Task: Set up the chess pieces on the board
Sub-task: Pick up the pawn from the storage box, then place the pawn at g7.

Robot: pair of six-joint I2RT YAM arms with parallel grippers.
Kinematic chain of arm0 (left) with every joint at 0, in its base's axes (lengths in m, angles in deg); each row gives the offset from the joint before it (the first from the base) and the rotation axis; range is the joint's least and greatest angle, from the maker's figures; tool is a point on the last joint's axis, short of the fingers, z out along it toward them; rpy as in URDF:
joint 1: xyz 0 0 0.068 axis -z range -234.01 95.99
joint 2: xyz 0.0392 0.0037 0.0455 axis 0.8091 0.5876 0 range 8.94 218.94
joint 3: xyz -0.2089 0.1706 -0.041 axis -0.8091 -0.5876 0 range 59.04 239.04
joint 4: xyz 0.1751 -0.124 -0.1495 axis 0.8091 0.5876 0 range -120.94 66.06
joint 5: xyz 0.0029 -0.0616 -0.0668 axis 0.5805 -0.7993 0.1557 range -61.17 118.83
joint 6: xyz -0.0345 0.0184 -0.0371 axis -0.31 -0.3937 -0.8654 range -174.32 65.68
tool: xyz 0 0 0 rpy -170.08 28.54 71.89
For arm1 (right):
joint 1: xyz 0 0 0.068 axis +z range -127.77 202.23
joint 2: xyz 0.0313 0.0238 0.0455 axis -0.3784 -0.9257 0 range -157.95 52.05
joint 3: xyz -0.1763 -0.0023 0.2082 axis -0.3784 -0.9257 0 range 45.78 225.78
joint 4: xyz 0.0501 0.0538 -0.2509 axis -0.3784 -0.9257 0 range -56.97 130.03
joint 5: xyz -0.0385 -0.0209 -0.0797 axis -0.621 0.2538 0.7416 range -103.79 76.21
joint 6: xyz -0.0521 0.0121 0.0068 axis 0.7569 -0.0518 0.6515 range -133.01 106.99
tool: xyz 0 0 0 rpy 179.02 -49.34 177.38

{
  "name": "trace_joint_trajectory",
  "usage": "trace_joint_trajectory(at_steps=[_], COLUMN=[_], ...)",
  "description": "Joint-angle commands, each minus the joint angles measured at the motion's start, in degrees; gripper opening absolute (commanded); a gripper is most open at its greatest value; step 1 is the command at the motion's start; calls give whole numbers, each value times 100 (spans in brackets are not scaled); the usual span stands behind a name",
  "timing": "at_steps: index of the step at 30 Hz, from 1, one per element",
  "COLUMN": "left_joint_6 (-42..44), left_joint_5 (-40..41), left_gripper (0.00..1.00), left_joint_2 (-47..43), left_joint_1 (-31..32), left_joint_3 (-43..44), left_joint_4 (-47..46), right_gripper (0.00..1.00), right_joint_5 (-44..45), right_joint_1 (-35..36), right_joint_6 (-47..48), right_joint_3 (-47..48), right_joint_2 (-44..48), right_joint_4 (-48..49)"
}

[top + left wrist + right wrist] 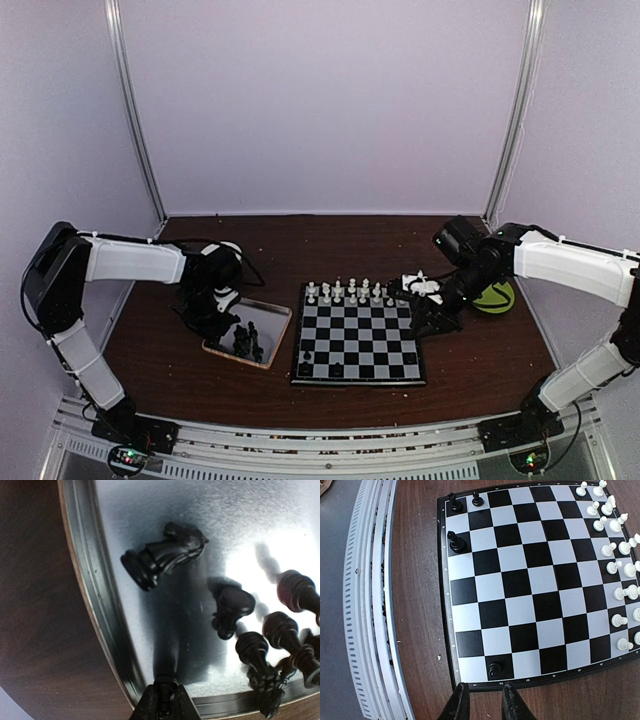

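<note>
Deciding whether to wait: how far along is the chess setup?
Done: white pieces line the far edge of the board; four black pieces stand on it. In hand: left gripper straddles a black piece in the tray. Left: the other black pieces there.

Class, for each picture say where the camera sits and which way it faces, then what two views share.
Top external: high behind left arm and right arm, facing down on board and tray.
Left wrist: close over the tray's black pieces; left tool at bottom.
Right wrist: facing left across the board; right tool at bottom.
Shared: top and right wrist show white pieces.
</note>
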Motion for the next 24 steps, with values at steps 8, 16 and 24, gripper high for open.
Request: trace_joint_trajectory(at_steps=[8, 16, 24], left_joint_6=[296, 624, 1180], left_joint_5=[155, -1, -814], left_gripper=[3, 0, 1], left_joint_2=[-157, -946, -338], left_joint_1=[-47, 216, 1171], left_joint_3=[608, 1643, 2449], left_joint_4=[399, 815, 352], right_gripper=[23, 22, 22], right_joint_5=[31, 272, 302], right_joint_1=[-23, -23, -23], right_joint_6=[75, 6, -13], right_joint_3=[39, 74, 86], right_joint_2=[-97, -78, -144], right_joint_4=[-94, -18, -11])
